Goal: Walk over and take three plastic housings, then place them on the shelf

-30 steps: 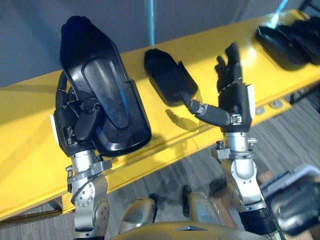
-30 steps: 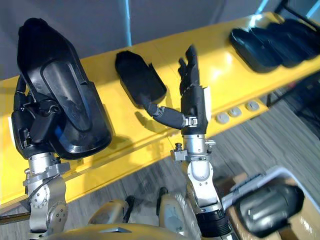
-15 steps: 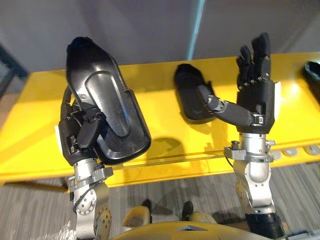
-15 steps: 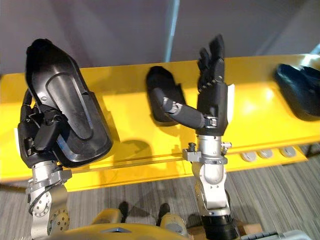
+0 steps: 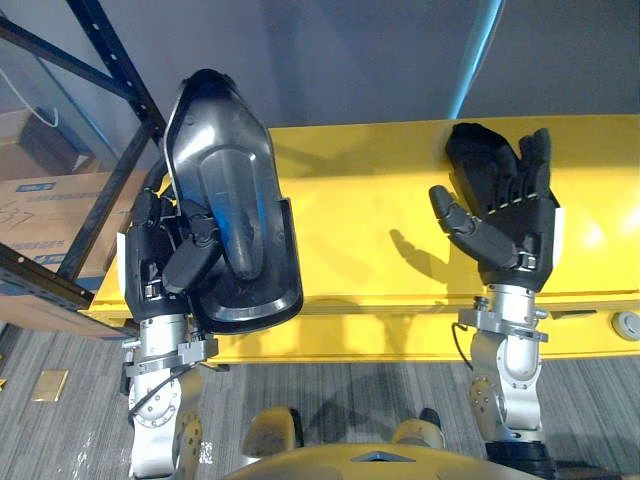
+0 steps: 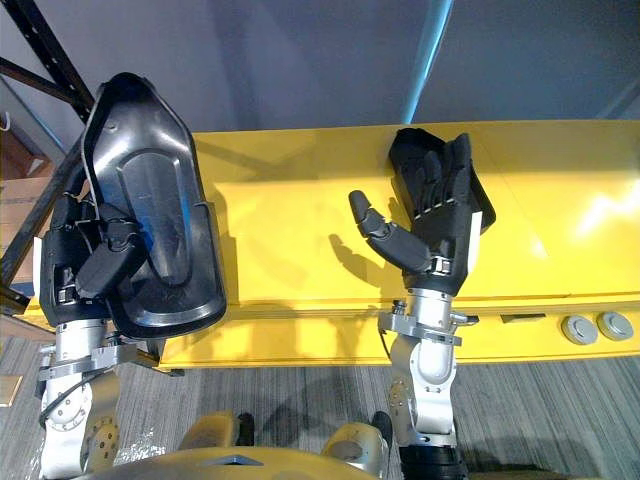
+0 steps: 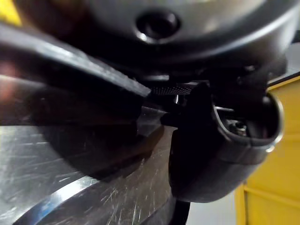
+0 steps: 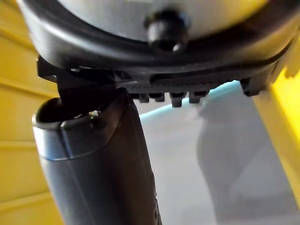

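Housing (image 5: 235,225) clutched in left hand (image 5: 160,265); right hand (image 5: 515,235) splayed, empty, partly hiding second housing (image 5: 473,150) on yellow bench (image 5: 360,200); shelf frame (image 5: 120,75) leftward.

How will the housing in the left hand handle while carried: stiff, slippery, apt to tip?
Probably stiff: the black housing holds its moulded shell shape standing up out of the left hand. Likely slippery, since its surface is glossy with reflections. It may tip, as the hand grips near its lower end and most of it rises above.
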Motion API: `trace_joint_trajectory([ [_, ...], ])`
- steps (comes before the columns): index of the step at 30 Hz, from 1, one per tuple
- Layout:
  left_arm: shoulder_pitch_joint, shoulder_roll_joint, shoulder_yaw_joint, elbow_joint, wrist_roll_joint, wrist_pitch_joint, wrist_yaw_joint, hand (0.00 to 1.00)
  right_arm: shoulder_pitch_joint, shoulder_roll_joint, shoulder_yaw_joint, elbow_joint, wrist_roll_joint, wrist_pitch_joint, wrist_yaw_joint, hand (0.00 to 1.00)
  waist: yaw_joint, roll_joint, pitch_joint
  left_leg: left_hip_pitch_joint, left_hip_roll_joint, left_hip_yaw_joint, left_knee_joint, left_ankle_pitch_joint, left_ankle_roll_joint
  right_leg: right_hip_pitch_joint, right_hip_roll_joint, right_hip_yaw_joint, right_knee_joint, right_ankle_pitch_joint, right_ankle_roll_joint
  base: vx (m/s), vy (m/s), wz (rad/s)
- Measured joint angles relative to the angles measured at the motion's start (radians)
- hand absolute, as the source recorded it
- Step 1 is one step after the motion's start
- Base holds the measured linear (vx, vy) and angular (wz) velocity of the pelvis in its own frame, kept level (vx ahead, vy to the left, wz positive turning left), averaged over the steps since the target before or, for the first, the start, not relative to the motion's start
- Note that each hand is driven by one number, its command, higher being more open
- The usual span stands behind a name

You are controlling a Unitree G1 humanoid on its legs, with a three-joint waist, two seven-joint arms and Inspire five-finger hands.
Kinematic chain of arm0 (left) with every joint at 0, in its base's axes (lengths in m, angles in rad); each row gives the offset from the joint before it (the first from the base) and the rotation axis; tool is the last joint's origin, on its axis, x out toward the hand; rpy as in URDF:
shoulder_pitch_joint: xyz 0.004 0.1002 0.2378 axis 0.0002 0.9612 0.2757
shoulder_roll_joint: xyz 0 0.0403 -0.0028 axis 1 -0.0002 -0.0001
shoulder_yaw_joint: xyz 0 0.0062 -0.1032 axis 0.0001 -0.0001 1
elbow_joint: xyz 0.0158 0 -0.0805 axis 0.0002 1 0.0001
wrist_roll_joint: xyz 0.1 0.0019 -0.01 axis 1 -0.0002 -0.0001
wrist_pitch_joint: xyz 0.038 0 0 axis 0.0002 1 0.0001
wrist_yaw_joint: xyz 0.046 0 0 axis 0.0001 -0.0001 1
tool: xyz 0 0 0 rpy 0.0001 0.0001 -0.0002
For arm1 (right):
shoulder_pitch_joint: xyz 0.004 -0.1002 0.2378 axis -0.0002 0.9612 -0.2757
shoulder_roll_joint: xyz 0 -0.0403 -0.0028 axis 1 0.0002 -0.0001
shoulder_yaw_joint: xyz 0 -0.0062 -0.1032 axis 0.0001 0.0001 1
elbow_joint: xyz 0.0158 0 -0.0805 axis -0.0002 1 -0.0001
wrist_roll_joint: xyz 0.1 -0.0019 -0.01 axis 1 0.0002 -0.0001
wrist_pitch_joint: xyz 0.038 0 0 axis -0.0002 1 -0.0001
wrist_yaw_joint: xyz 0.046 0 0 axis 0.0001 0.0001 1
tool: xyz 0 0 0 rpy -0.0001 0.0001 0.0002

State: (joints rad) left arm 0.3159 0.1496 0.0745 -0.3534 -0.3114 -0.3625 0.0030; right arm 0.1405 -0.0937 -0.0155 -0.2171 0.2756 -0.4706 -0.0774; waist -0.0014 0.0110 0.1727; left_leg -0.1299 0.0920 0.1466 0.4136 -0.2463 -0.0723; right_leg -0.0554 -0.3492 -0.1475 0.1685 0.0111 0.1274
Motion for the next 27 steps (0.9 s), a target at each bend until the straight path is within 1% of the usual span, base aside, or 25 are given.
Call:
trace_joint_trajectory([
  [1, -0.015, 0.012, -0.014, 0.000, -0.002, 0.022, -0.015, 0.00, 0.002, 0.000, -0.002, 0.000, -0.019, 0.000, -0.001, 1.00, -0.008, 0.001, -0.003, 0.002, 0.007, 0.002, -0.022, 0.017, -0.011, -0.007, 0.024, -0.002, -0.007, 0.000, -0.001, 0.06, -0.024, -0.17],
  [2, -0.034, 0.022, -0.035, 0.000, -0.002, 0.040, -0.024, 0.00, 0.002, -0.001, -0.007, -0.001, -0.030, -0.001, -0.001, 1.00, -0.012, -0.005, -0.007, 0.004, 0.008, 0.001, -0.042, 0.034, -0.019, -0.009, 0.029, -0.008, -0.020, 0.002, 0.003, 0.09, -0.059, -0.03],
  [3, -0.063, 0.025, -0.064, 0.002, 0.000, 0.063, -0.033, 0.00, 0.002, -0.005, -0.021, -0.001, -0.037, -0.001, -0.001, 1.00, -0.028, -0.007, -0.009, 0.008, 0.011, -0.007, -0.067, 0.055, -0.028, -0.010, 0.036, -0.014, -0.033, 0.010, 0.015, 0.10, -0.069, 0.07],
  [4, -0.077, 0.025, -0.085, 0.002, 0.001, 0.078, -0.037, 0.00, 0.002, -0.010, -0.027, -0.001, -0.041, 0.001, -0.001, 1.00, -0.031, -0.006, -0.009, 0.013, 0.014, -0.008, -0.081, 0.064, -0.032, -0.012, 0.040, -0.015, -0.035, 0.014, 0.022, 0.12, -0.126, 0.07],
  [6, -0.116, 0.027, -0.159, 0.003, 0.007, 0.133, -0.041, 0.00, 0.001, -0.050, -0.044, -0.006, -0.048, 0.029, 0.008, 1.00, -0.043, 0.005, -0.014, 0.038, 0.041, -0.003, -0.133, 0.087, -0.054, -0.013, 0.068, -0.015, -0.044, 0.017, 0.026, 0.11, -0.129, -0.12],
  [7, -0.121, 0.029, -0.170, 0.003, 0.008, 0.141, -0.044, 0.00, 0.001, -0.063, -0.050, -0.015, -0.045, 0.043, 0.017, 1.00, -0.049, 0.006, -0.015, 0.044, 0.046, -0.001, -0.145, 0.092, -0.059, -0.013, 0.075, -0.014, -0.047, 0.018, 0.026, 0.06, -0.101, -0.23],
  [8, -0.131, 0.030, -0.181, 0.006, 0.008, 0.154, -0.045, 0.00, 0.001, -0.094, -0.064, -0.041, -0.010, 0.073, 0.065, 1.00, -0.062, 0.012, -0.012, 0.066, 0.060, 0.011, -0.178, 0.105, -0.069, -0.015, 0.090, -0.007, -0.047, 0.018, 0.026, 0.04, -0.070, -0.23],
  [10, -0.148, 0.036, -0.181, 0.029, 0.008, 0.161, -0.029, 0.00, 0.004, -0.125, -0.077, -0.071, 0.017, 0.097, 0.108, 1.00, -0.067, 0.018, -0.009, 0.090, 0.069, 0.031, -0.207, 0.114, -0.074, -0.016, 0.101, 0.009, -0.048, 0.018, 0.026, 0.02, -0.055, -0.31],
  [12, -0.196, 0.058, -0.173, 0.084, 0.005, 0.172, 0.027, 0.00, 0.004, -0.159, -0.098, -0.107, 0.025, 0.119, 0.152, 1.00, -0.077, 0.023, -0.008, 0.105, 0.072, 0.056, -0.228, 0.122, -0.075, -0.028, 0.108, 0.033, -0.048, 0.018, 0.026, -0.02, -0.026, -0.31],
  [13, -0.207, 0.060, -0.168, 0.097, 0.006, 0.172, 0.045, 0.00, 0.004, -0.162, -0.102, -0.114, 0.026, 0.120, 0.162, 1.00, -0.081, 0.022, -0.006, 0.104, 0.072, 0.061, -0.228, 0.123, -0.075, -0.034, 0.108, 0.040, -0.049, 0.018, 0.026, -0.05, -0.011, -0.25],
  [15, -0.267, 0.060, -0.154, 0.163, 0.007, 0.174, 0.128, 0.00, 0.009, -0.168, -0.112, -0.120, 0.058, 0.121, 0.202, 1.00, -0.088, 0.016, 0.007, 0.100, 0.071, 0.081, -0.226, 0.123, -0.074, -0.049, 0.109, 0.063, -0.049, 0.021, 0.030, -0.08, 0.001, -0.26],
  [17, -0.316, 0.060, -0.141, 0.203, 0.009, 0.177, 0.191, 0.00, 0.009, -0.168, -0.114, -0.122, 0.065, 0.122, 0.206, 1.00, -0.092, 0.012, 0.029, 0.098, 0.071, 0.090, -0.222, 0.122, -0.074, -0.056, 0.110, 0.075, -0.050, 0.022, 0.031, -0.10, 0.004, -0.16],
  [19, -0.390, 0.056, -0.109, 0.231, 0.009, 0.192, 0.289, 0.00, 0.003, -0.167, -0.114, -0.123, 0.065, 0.124, 0.207, 1.00, -0.106, 0.009, 0.065, 0.058, 0.071, 0.091, -0.198, 0.121, -0.073, -0.091, 0.110, 0.087, -0.049, 0.025, 0.027, -0.10, -0.003, -0.06],
  [20, -0.407, 0.055, -0.099, 0.235, 0.009, 0.197, 0.313, 0.00, 0.000, -0.167, -0.114, -0.124, 0.065, 0.127, 0.207, 1.00, -0.110, 0.009, 0.077, 0.047, 0.072, 0.091, -0.188, 0.121, -0.073, -0.100, 0.111, 0.090, -0.048, 0.029, 0.026, -0.08, -0.003, -0.04],
  [22, -0.475, 0.050, -0.074, 0.248, 0.010, 0.220, 0.386, 0.00, -0.001, -0.166, -0.111, -0.124, 0.065, 0.135, 0.204, 1.00, -0.116, 0.012, 0.131, 0.014, 0.075, 0.092, -0.154, 0.120, -0.070, -0.124, 0.112, 0.100, -0.046, 0.049, 0.034, -0.07, 0.001, -0.05],
  [25, -0.533, 0.040, -0.070, 0.248, 0.010, 0.251, 0.435, 0.00, -0.009, -0.162, -0.081, -0.125, 0.065, 0.137, 0.197, 1.00, -0.118, 0.008, 0.179, -0.010, 0.076, 0.092, -0.136, 0.116, -0.069, -0.144, 0.112, 0.105, -0.044, 0.058, 0.035, -0.04, 0.006, -0.01],
  [27, -0.563, 0.035, -0.073, 0.262, 0.010, 0.259, 0.451, 0.00, -0.023, -0.147, -0.051, -0.125, 0.065, 0.138, 0.194, 1.00, -0.118, 0.005, 0.188, -0.025, 0.077, 0.091, -0.128, 0.114, -0.068, -0.158, 0.112, 0.109, -0.036, 0.058, 0.035, 0.00, 0.000, 0.00],
])
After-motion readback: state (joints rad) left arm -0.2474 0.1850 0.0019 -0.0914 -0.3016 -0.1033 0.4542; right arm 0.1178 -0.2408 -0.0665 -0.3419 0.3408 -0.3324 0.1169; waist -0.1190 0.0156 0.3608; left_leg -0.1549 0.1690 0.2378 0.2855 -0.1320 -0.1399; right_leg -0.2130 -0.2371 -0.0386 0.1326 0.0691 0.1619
